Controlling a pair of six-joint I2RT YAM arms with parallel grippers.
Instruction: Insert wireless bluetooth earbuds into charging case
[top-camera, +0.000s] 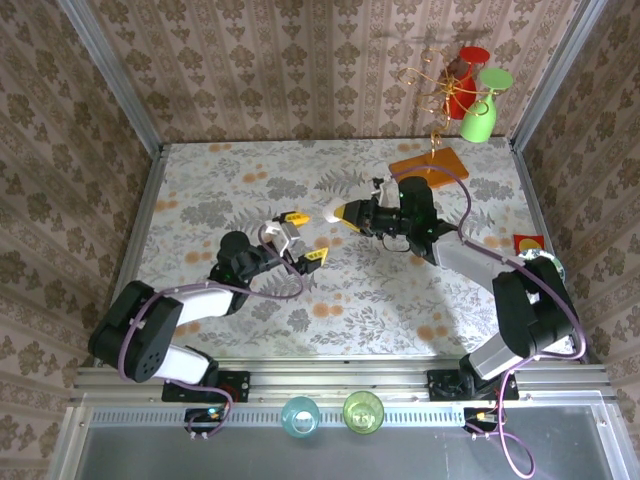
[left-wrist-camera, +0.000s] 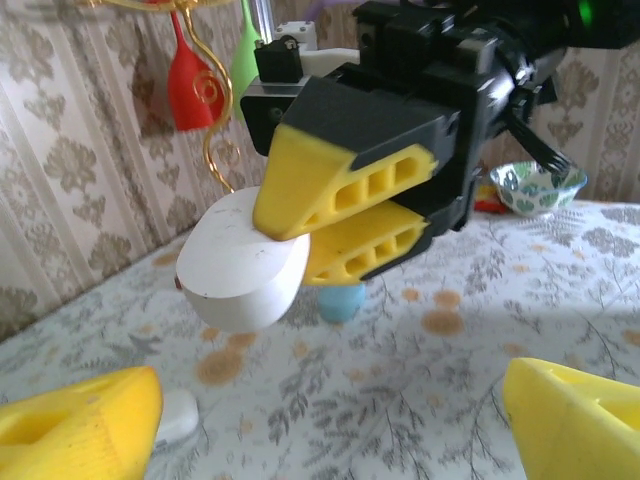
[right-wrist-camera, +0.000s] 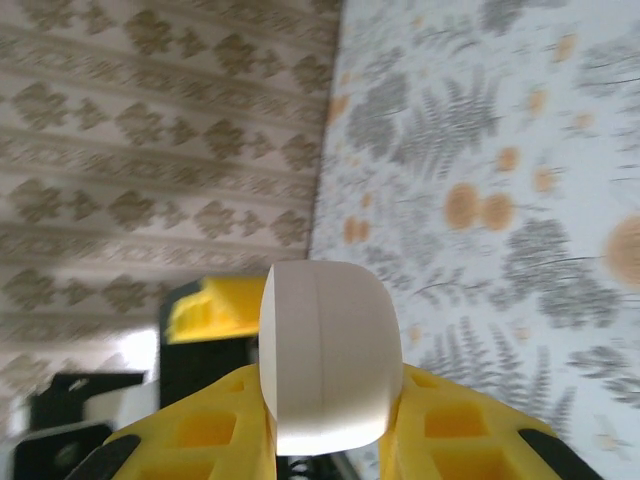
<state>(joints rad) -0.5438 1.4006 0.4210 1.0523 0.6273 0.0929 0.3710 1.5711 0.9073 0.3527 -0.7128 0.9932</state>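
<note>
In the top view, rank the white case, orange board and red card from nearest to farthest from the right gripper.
From the right gripper:
1. white case: clamped between its fingers, mid-table.
2. orange board: beyond it to the right, near the back wall.
3. red card: at the table's far right edge.

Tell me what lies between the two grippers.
The white case, pinched in the right gripper, ahead of the open left gripper; the left wrist view shows it.
</note>
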